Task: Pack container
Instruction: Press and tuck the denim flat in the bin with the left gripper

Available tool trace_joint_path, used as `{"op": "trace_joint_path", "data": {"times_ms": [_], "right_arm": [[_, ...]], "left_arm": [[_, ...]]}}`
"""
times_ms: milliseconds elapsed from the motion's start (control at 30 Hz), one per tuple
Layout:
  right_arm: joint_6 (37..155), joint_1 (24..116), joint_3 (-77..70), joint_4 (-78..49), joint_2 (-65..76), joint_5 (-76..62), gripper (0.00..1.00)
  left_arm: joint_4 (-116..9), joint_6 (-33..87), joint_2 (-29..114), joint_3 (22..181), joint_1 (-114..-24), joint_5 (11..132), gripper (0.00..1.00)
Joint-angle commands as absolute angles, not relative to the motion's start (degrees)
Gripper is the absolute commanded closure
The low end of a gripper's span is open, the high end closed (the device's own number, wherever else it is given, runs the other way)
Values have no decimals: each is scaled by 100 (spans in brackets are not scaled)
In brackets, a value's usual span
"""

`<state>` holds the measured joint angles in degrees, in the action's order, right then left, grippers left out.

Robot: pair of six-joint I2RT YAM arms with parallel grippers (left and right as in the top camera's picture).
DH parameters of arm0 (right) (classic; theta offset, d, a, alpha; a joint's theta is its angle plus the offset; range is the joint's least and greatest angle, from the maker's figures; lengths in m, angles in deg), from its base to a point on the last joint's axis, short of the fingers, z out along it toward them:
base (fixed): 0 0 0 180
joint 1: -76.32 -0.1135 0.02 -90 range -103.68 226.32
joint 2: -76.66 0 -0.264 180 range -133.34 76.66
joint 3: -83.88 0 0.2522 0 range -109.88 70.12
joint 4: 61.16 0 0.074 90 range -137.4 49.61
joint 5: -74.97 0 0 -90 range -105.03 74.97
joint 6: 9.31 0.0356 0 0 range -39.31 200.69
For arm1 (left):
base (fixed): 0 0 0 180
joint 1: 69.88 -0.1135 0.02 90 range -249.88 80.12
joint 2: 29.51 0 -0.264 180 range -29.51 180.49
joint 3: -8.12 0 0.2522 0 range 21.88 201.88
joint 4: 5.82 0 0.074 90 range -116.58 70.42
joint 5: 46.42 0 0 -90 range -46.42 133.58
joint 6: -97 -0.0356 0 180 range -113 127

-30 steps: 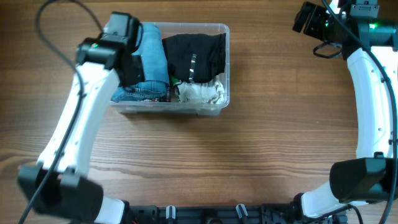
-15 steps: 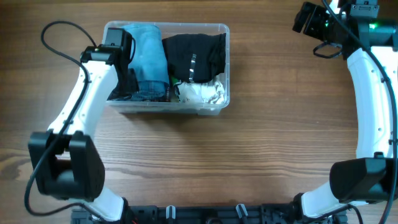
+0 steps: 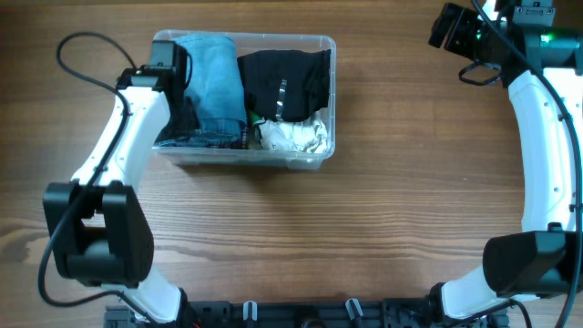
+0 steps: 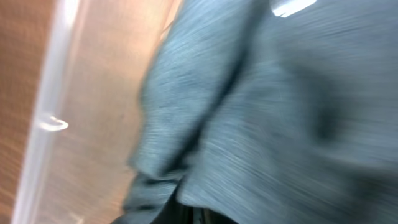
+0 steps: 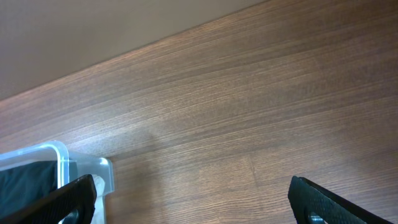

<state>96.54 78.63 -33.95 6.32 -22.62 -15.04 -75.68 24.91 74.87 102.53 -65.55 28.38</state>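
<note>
Wooden table [image 3: 364,228] holds a clear rectangular container [image 3: 293,37] stuffed with clothes [image 3: 282,77].

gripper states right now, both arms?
left gripper: shut, down inside the container; whether it pinches any cloth cannot be told.
right gripper: open, holding nothing.

Blurred blue-grey cloth [image 4: 261,112] filled most of the view, folded into soft creases that ran down toward a dark patch at the bottom edge. To its left stood the clear wall of the container [image 4: 46,112], with brown tabletop [image 4: 11,74] beyond it. A white glint [image 4: 292,6] sat at the top.
</note>
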Motion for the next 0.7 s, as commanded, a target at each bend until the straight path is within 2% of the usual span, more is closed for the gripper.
{"op": "trace_joint_path", "data": {"times_ms": [0,100,167,433,533,667], "right_arm": [[9733,7854,-3443,617,-2256,-1456,0],[9733,7854,-3443,617,-2256,-1456,0],[9733,7854,-3443,617,-2256,-1456,0],[9733,7854,-3443,617,-2256,-1456,0],[9733,7854,-3443,617,-2256,-1456,0],[9733,7854,-3443,617,-2256,-1456,0]], "left_arm": [[-7437,2522,6864,10712,-5964,2871,83],[-7356,2373,6499,10731,-5597,2825,62],[-7358,2373,6357,10731,-5547,2827,57],[-7247,2375,6132,10731,-5536,2827,61],[-5881,2026,6167,10731,-5554,2797,66],[-4401,1713,6499,10729,-5615,2528,64]]}}
